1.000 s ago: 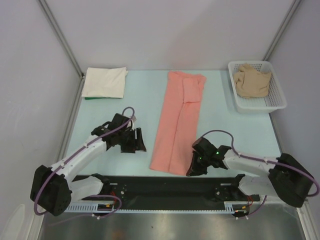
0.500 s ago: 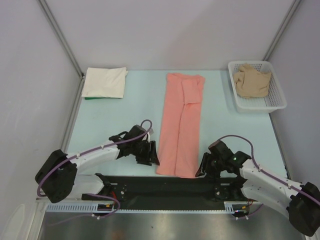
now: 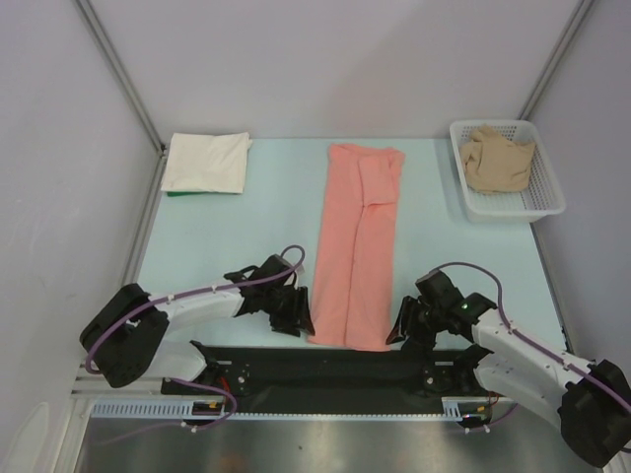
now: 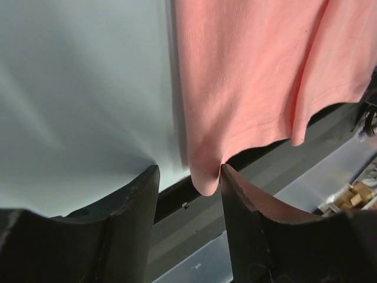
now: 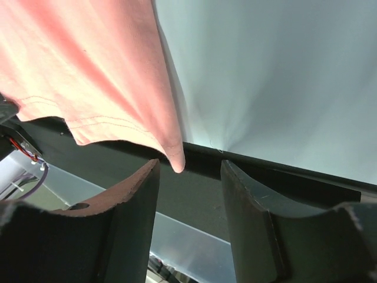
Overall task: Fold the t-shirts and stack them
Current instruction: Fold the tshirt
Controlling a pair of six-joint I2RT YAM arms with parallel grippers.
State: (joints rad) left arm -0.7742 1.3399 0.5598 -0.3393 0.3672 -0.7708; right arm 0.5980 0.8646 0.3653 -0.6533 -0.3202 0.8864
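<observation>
With left gripper (image 4: 188, 174) and right gripper (image 5: 189, 168) open and holding nothing, pinch both 6 o'clock corners of the pink shirt (image 3: 355, 246) deep, then lift evenly toward 12 o'clock.

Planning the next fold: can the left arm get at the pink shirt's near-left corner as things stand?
Likely yes: the left gripper is open, and the corner of the pink shirt sits between its fingers with nothing in the way.
</observation>
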